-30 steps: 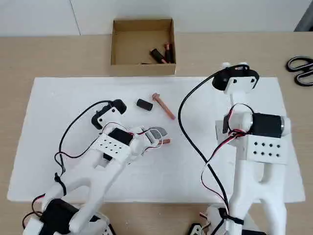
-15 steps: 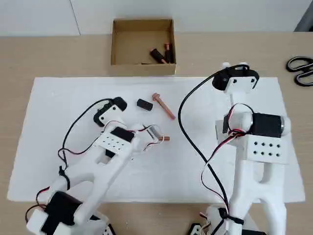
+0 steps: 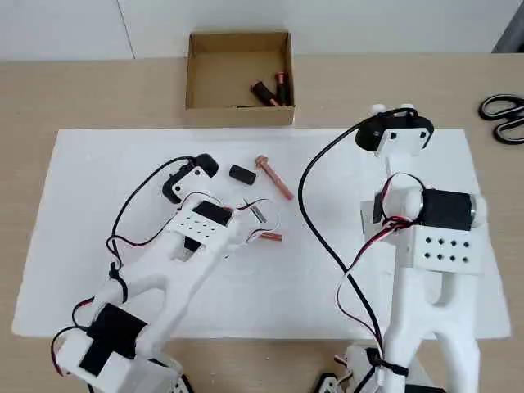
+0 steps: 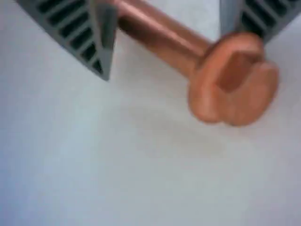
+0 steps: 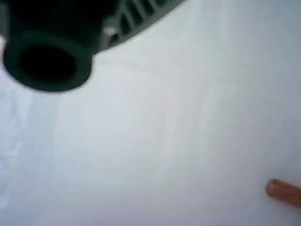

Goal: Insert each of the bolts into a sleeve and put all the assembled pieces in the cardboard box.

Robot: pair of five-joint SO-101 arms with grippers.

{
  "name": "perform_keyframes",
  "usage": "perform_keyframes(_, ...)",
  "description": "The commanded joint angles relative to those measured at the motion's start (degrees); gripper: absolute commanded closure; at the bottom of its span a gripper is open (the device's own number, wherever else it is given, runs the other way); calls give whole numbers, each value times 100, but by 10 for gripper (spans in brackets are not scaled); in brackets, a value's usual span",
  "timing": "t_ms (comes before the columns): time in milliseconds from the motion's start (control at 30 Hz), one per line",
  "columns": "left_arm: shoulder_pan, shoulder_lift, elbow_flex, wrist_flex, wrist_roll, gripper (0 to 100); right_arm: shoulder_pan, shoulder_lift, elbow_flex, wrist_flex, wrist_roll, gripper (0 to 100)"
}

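Observation:
A copper bolt (image 4: 207,70) lies on the white mat (image 3: 98,213) with its shaft between the fingers of my left gripper (image 4: 164,42), which stands open just above it. From above, that bolt (image 3: 269,237) is left of the mat's middle, at the left gripper (image 3: 260,224). My right gripper (image 5: 94,33) is shut on a black sleeve (image 5: 47,61), held over the mat. A loose black sleeve (image 3: 241,174) and a second copper bolt (image 3: 273,177) lie farther back. The cardboard box (image 3: 205,78) holds assembled pieces (image 3: 271,90).
Black scissors (image 3: 503,117) lie on the wooden table at the far right, off the mat. A copper bolt end (image 5: 283,192) shows on the mat in the right wrist view. The right arm (image 3: 426,237) stands over the mat's right side.
The left arm has pushed forward and its wrist has turned, bringing the fingers down around the bolt, which shifted slightly on the mat. The right arm has kept still.

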Motion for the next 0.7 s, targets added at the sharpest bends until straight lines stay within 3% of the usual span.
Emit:
perform_keyframes(0,-53,26,-426,343,-334,855,31,-189,-26,-92,-26,995)
perform_keyframes(133,-53,53,-866,923,-703,893,31,-189,-26,-101,-26,995)
perform_keyframes(267,-53,53,-1033,1336,-730,995,31,-189,-26,-101,-26,995)
perform_keyframes(533,-53,53,-1033,1626,-756,994,31,-189,-26,-75,-26,995)
perform_keyframes(667,-123,9,-1059,1899,-1521,994,31,-189,-26,-57,-26,995)
